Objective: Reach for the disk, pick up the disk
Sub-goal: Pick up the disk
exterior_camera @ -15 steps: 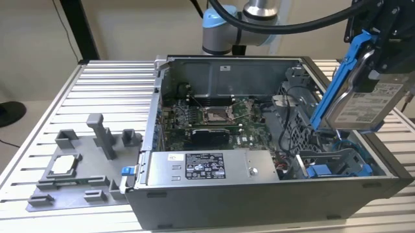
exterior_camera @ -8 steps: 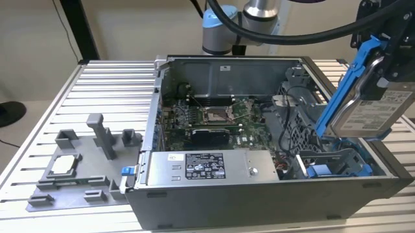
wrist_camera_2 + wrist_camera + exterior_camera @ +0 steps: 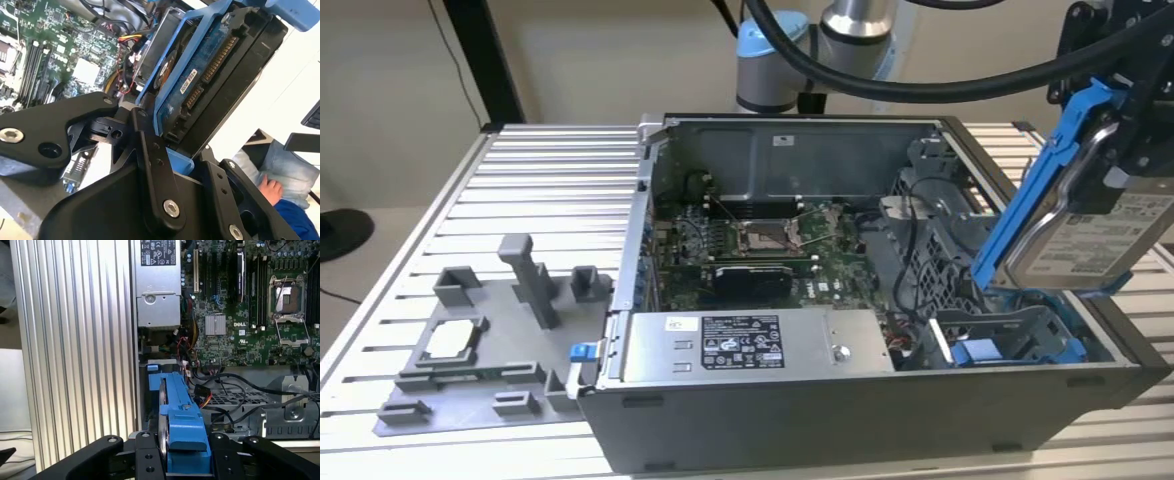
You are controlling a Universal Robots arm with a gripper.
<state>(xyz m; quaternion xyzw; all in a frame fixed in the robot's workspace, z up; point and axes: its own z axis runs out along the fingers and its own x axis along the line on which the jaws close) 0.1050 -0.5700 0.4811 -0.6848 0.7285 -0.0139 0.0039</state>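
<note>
Pinching the disk [image 3: 1067, 215] by its blue bracket, my gripper [image 3: 1127, 150] tilts it at three o'clock above the computer case [image 3: 854, 400], clear of the drive bay [image 3: 1007, 335]

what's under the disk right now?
The disk, clamped in the tool, hangs tilted above the computer case. Below it sits the open drive bay with a blue bracket piece and loose cables. The bay floor is hidden by its walls.
</note>
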